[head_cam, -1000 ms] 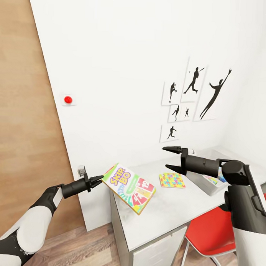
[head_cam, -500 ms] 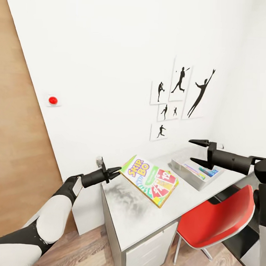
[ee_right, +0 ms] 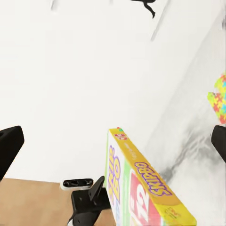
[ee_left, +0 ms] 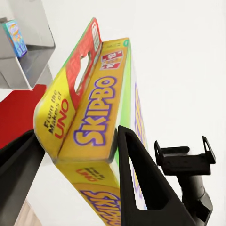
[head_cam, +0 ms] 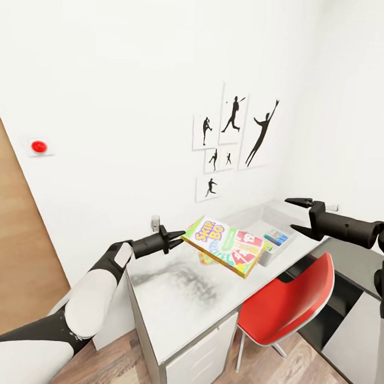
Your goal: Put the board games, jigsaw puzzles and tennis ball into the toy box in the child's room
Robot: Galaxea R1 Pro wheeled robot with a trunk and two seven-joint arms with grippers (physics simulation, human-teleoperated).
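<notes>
The left gripper (ee_left: 77, 160) clamps the yellow edge of the Skip-Bo box (ee_left: 92, 113), one finger on each side, with "SKIPBO" and "From the Makers of UNO" printed there. Beyond it appear the grey toy box (ee_left: 28, 52) and the red chair (ee_left: 16, 110).

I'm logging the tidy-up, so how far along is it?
Done: the toy box on the table already holds at least one colourful box. In hand: the left gripper holds the Skip-Bo game above the table. Left: binning it; a jigsaw puzzle lies outside.

Head looks down; both wrists closely share Skip-Bo box (head_cam: 229, 246).
</notes>
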